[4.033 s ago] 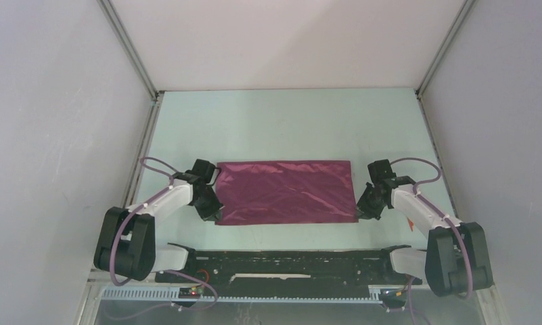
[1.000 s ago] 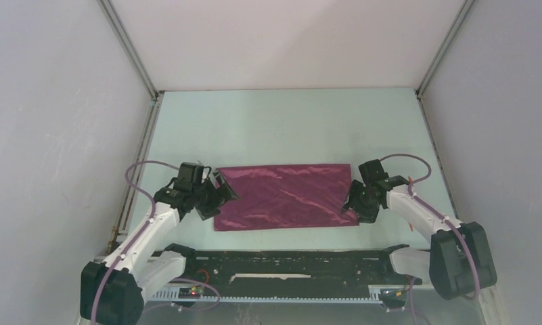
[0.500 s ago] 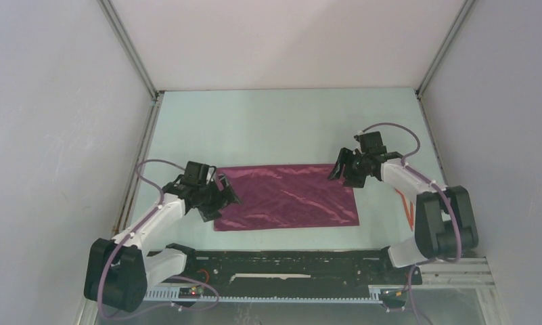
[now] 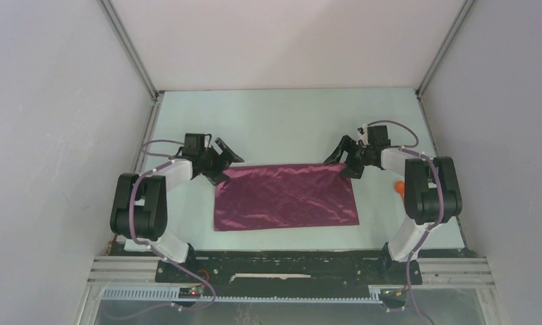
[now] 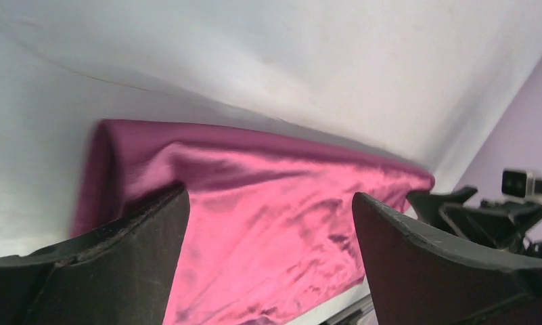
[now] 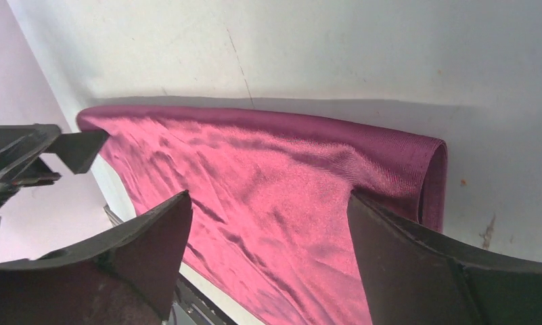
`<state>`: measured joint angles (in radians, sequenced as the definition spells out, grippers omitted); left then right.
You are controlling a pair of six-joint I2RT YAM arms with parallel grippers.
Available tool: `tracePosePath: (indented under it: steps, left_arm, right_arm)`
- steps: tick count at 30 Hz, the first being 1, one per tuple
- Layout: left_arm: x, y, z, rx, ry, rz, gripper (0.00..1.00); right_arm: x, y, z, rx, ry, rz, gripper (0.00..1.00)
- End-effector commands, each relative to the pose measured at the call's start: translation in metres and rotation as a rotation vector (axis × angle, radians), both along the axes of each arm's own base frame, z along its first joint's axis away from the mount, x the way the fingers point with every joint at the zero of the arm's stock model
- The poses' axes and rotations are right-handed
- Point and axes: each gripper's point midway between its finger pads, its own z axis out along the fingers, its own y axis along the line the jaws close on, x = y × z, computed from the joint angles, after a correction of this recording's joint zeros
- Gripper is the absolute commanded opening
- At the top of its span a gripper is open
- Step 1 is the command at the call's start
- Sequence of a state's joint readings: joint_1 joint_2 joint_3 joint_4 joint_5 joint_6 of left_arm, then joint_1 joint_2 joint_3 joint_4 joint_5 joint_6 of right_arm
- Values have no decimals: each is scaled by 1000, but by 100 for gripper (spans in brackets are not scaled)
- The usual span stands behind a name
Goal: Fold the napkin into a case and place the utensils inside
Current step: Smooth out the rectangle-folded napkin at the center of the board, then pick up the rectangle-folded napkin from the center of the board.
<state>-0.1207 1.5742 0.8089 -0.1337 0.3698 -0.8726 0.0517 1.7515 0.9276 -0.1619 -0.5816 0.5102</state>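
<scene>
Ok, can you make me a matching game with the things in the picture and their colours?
Things:
1. napkin
2. utensil
3. table
4. back wall

Colours:
A. orange
B. pale green
C. maroon
D. white

Pairs: 1-C, 2-A, 3-B, 4-D.
</scene>
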Motion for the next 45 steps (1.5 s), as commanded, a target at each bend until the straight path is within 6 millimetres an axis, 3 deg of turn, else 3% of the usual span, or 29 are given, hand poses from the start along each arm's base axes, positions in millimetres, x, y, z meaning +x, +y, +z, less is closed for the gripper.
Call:
tracePosePath:
  steps: [1, 3, 6, 9, 10, 13, 15, 19, 28, 36, 45]
  left_arm:
    - [11, 26, -16, 3, 28, 96, 97]
    - [12, 29, -14, 19, 19, 81, 97]
    - [13, 23, 18, 45, -60, 23, 100]
    - [5, 10, 62, 85, -145, -67, 100]
    - [-11, 2, 93, 120, -208, -129, 100]
    - [-35, 1, 111, 192, -258, -197, 100]
    - [-53, 0, 116, 204, -260, -232, 100]
    - [-80, -3, 117, 185, -279, -280, 100]
    - [-111, -13, 125, 106, -316, -337, 100]
    - [-117, -13, 129, 100, -333, -351, 100]
    - [-118, -15, 141, 85, -362, -355, 100]
  right_arm:
    - [17, -10, -10, -43, -31, -9, 97]
    - [19, -11, -7, -51, -24, -5, 99]
    - [9, -5, 30, -92, -39, 20, 100]
    - [-32, -29, 52, -316, 38, -29, 100]
    - [-60, -48, 51, -458, 110, -44, 99]
    - [-93, -55, 34, -535, 257, 4, 88]
    - [-103, -54, 25, -572, 315, 70, 83]
    - [-100, -57, 18, -620, 331, 148, 78]
    - [-95, -62, 1, -594, 369, 182, 73]
    - [-88, -46, -26, -622, 409, 231, 70]
    - [-88, -44, -50, -633, 449, 252, 55]
